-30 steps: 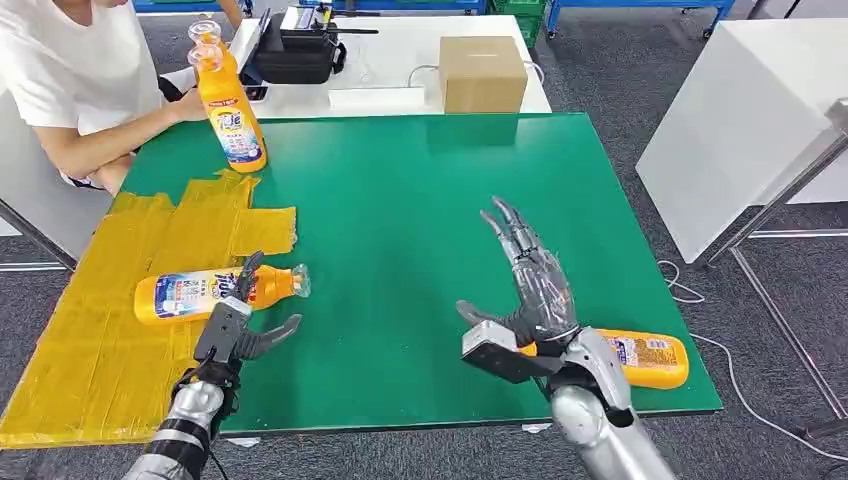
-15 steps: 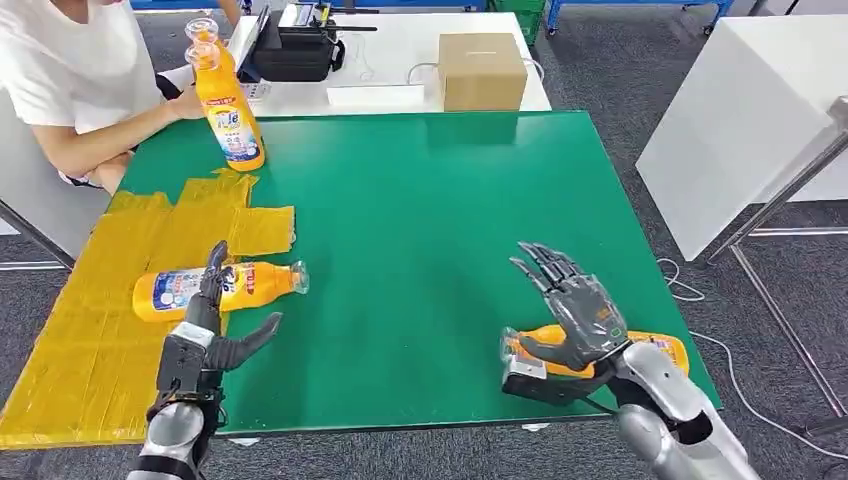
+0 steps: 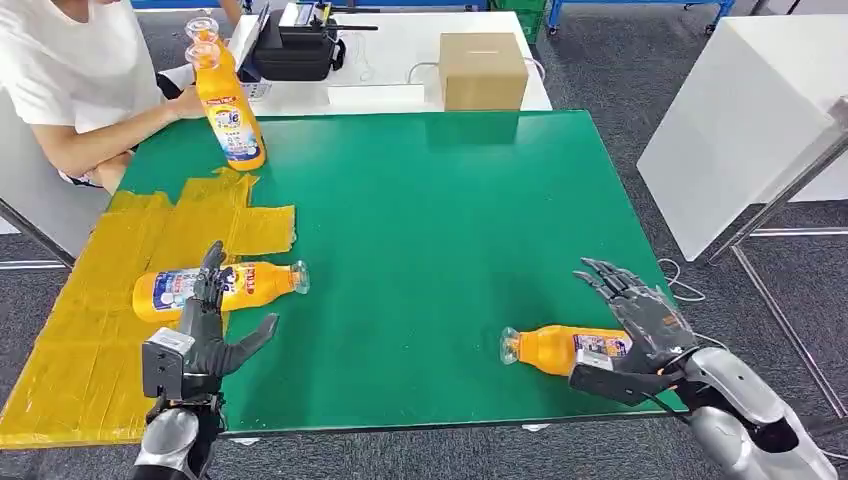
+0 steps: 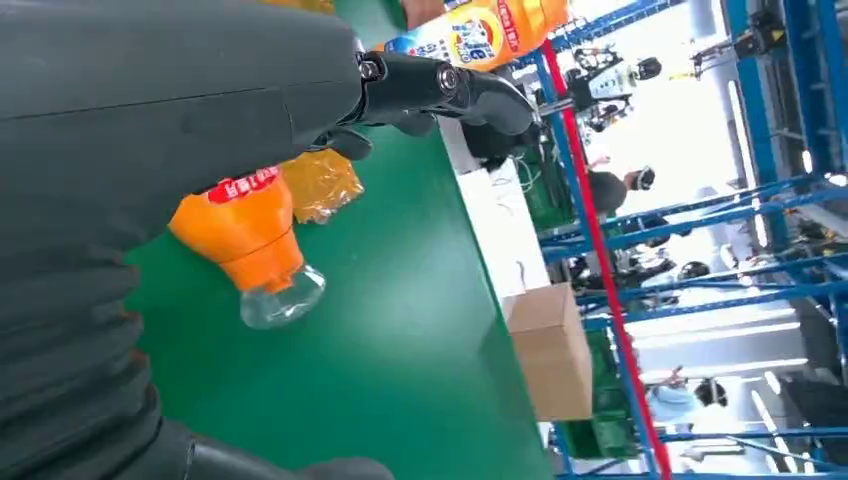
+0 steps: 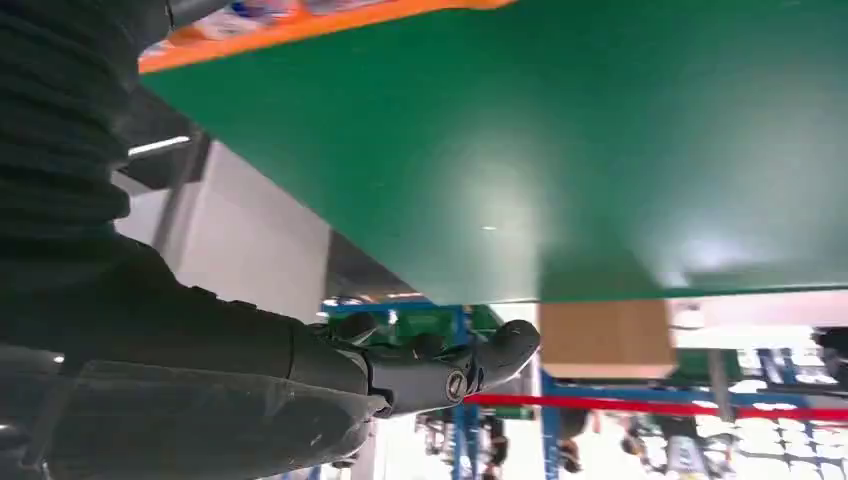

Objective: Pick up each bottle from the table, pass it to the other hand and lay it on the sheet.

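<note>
Green matting, smooth and faintly glossy, covers the table in front of me, and a crinkled yellow sheet patched from taped strips lies over its left side. On that sheet I see one orange bottle lying flat, its printed label up and its clear cap pointing right onto the green. My left hand hovers at the near edge just in front of it, dark fingers straight and spread, thumb out to the right, holding nothing. At the near right a second orange bottle lies on its side on the matting, clear cap to the left. My right hand sits over its base end with fingers fanned apart; I can't quite tell whether the palm touches the plastic. Two more bottles stand upright at the far left corner, beside a seated person's forearm. A brown cardboard box rests on the white table beyond.
</note>
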